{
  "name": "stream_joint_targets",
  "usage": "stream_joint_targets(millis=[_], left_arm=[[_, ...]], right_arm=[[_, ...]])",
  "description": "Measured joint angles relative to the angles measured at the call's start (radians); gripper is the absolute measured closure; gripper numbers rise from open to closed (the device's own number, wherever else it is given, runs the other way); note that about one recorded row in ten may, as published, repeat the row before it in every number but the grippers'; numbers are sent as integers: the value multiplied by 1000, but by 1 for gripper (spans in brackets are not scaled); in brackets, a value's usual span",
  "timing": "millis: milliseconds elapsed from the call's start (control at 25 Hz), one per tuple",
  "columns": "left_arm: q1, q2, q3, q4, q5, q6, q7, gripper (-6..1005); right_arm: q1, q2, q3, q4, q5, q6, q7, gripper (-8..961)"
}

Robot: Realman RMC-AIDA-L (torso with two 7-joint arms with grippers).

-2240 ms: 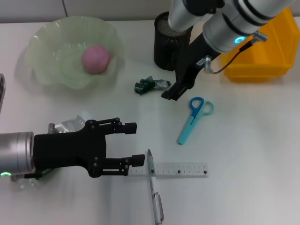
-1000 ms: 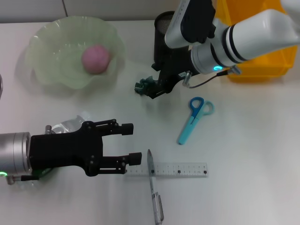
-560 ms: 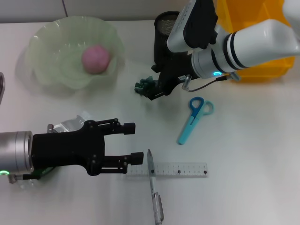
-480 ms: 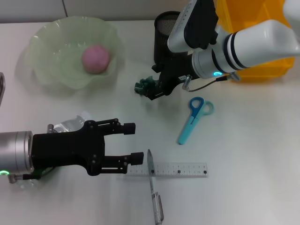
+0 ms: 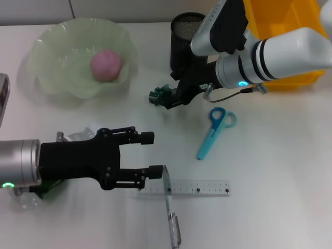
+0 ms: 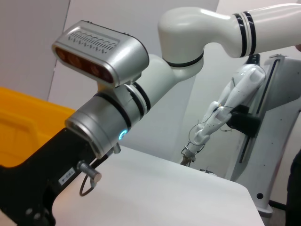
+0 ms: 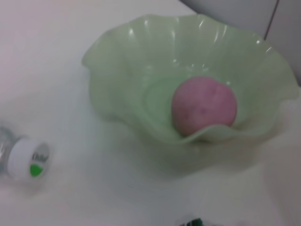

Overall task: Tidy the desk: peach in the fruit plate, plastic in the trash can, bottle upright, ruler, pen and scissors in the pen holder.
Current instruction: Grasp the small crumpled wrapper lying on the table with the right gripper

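This looks like a robotics lab. Beyond the plain white surface [image 6: 178, 188], the left wrist view shows bare pale walls and a second white robot arm [image 6: 235, 106] on a grey stand [image 6: 277, 141]. A yellow storage bin [image 5: 290, 31] sits on the surface.

Left gripper [image 5: 148, 153]: low over counter [image 5: 270, 171], reaching in from the left, fingers [image 5: 136, 135] spread wide, nothing between them. Right gripper [image 5: 171, 101]: angled down from upper right, black fingertips at counter level; its fingers stand open.
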Motion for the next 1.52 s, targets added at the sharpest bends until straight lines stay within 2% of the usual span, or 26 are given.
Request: stream_joint_targets(millis=[200, 920, 1000, 1200, 1520], left_arm=[[-11, -3, 0, 0, 0, -2, 22, 206], [-15, -14, 5, 0, 3, -20, 47, 207], [-15, -14, 5, 0, 3, -20, 47, 207], [-18, -16, 5, 0, 3, -20, 47, 207], [-19, -16, 5, 0, 3, -20, 47, 208]], right_arm=[[-5, 0, -12, 17, 55, 17, -3, 136], [-21, 0, -14, 52, 98, 31, -54, 158], [-21, 0, -14, 50, 98, 31, -54, 347], [-21, 0, -14, 46, 99, 31, -55, 459], [-21, 0, -11, 41, 99, 31, -58, 730]])
